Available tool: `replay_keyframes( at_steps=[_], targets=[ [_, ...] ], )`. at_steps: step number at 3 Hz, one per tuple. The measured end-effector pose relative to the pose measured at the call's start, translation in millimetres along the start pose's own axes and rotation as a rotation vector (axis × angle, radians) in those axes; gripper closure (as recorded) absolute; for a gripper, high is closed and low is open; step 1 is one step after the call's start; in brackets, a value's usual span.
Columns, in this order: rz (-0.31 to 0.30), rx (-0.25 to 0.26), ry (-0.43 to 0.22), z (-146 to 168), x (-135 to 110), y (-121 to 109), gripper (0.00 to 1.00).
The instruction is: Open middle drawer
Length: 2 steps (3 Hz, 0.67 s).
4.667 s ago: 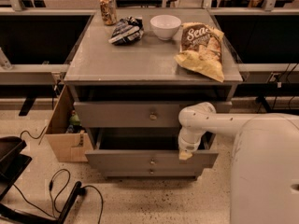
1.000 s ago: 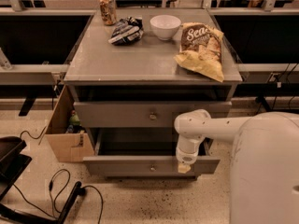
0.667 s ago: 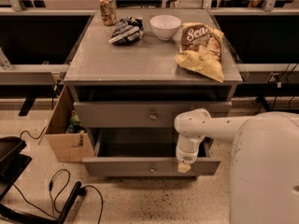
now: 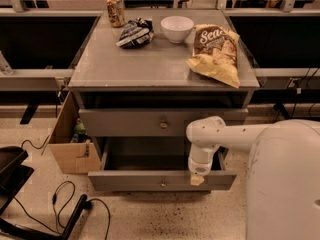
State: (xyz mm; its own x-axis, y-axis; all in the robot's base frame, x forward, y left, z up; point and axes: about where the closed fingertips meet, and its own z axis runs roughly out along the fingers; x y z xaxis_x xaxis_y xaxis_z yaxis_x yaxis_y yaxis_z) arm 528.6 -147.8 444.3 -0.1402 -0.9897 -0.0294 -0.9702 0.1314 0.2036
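Note:
The middle drawer (image 4: 130,180) is a wide grey drawer pulled well out of the cabinet. Its dark inside shows, and a small round knob (image 4: 163,183) sits at the centre of its front. My gripper (image 4: 197,179) hangs from the white arm (image 4: 210,136) and points down. It is at the top edge of this drawer's front panel, a little right of the knob. Whether it touches the panel I cannot tell. The grey drawer above (image 4: 125,121) is closed. Anything below the open drawer is hidden.
On the cabinet top (image 4: 125,64) lie a chip bag (image 4: 215,51), a white bowl (image 4: 177,28), a dark snack bag (image 4: 135,32) and a can (image 4: 115,10). A cardboard box (image 4: 70,154) stands at the cabinet's left. Cables (image 4: 65,204) and a black object (image 4: 10,169) lie on the floor at left.
Since 4.7 s ago the middle drawer has come further out toward the camera, and my gripper moved with its front panel. Over the last second the drawer has come slightly further out.

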Motion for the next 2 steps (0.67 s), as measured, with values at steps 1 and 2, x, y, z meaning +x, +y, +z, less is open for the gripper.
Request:
replay_keyframes(
  at_steps=[1, 2],
  targets=[
    [0.0, -0.01, 0.002, -0.8, 0.4, 4.1, 1.0],
    [-0.006, -0.031, -0.007, -4.8, -0.2, 13.8, 1.0]
  ],
)
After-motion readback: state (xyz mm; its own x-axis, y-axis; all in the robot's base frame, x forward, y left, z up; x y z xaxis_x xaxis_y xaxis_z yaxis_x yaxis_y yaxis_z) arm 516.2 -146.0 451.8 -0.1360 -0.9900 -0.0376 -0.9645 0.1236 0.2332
